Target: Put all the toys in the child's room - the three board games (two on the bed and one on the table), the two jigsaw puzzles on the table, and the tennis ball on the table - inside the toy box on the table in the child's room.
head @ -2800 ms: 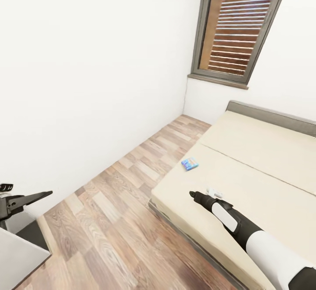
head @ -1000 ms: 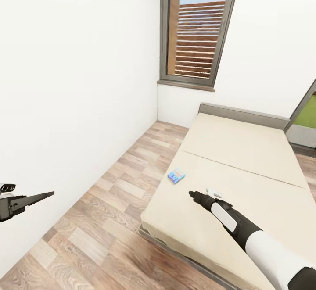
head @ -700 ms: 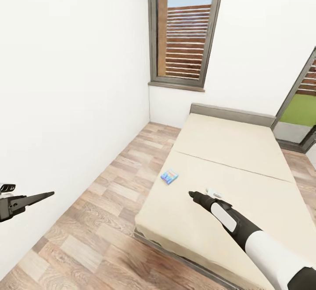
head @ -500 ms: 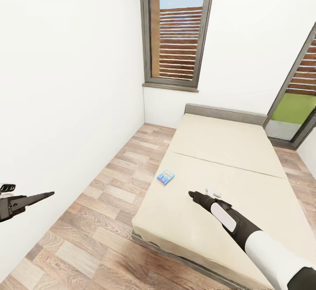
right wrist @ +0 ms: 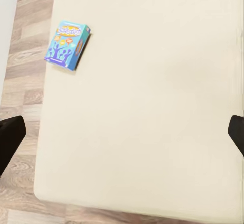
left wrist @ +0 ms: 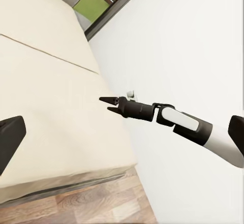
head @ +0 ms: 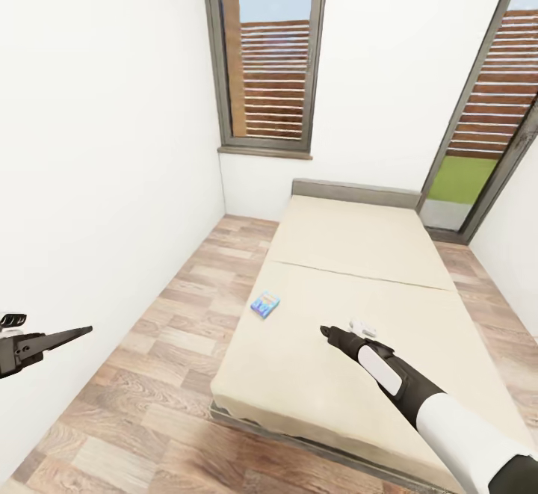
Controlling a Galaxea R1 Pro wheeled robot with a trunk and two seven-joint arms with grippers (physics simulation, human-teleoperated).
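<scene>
Item: small blue board game (head: 264, 305), flat on my bed (head: 351, 315), at its floor-side edge, ten o'clock from my right gripper (head: 326, 332).
Handling, judged: light, stiff card, slick; pinch across the short sides.
Right gripper: parted, empty.

Low beige-mattressed bed (head: 359, 307) with its grey headboard (head: 355, 193) against the far wall, below and right of the tall grey-framed window (head: 267, 53). Small blue printed game box (head: 264, 305) lying on the mattress by its left edge, beside the wood plank floor (head: 161, 359). Right gripper (head: 326, 332) above the mattress, nearer than the box and to its right.
</scene>
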